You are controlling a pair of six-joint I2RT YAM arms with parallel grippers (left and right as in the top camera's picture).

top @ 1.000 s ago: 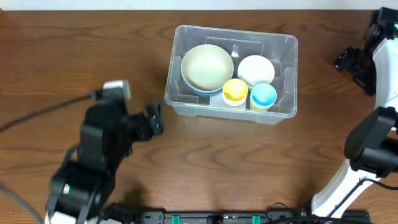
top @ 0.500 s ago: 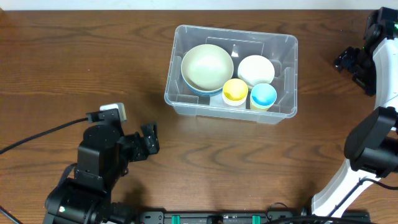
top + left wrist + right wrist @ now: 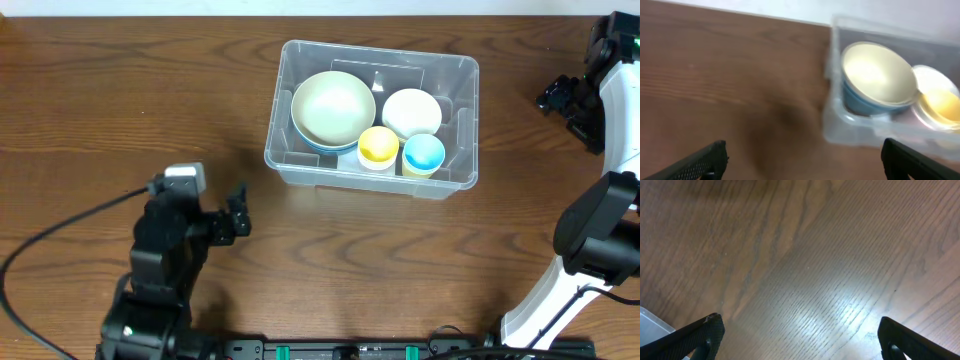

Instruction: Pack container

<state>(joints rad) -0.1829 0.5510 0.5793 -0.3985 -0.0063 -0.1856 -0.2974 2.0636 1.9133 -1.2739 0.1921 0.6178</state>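
Sitting mid-table, container [image 3: 461,110] with bowls [image 3: 333,107] inside, left gripper [image 3: 240,208] wide, empty, right gripper [image 3: 800,330] wide, empty

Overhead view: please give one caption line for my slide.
Clear container holds cream bowl, white bowl, yellow cup and blue cup; left gripper and right gripper stand apart, jaws open.

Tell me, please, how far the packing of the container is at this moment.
Done: the container holds a large cream bowl, a white bowl, a yellow cup and a blue cup. In hand: nothing; the left gripper and the right gripper are open and empty, both away from it. Left: probably little, since no loose item shows on the table; no lid is visible.
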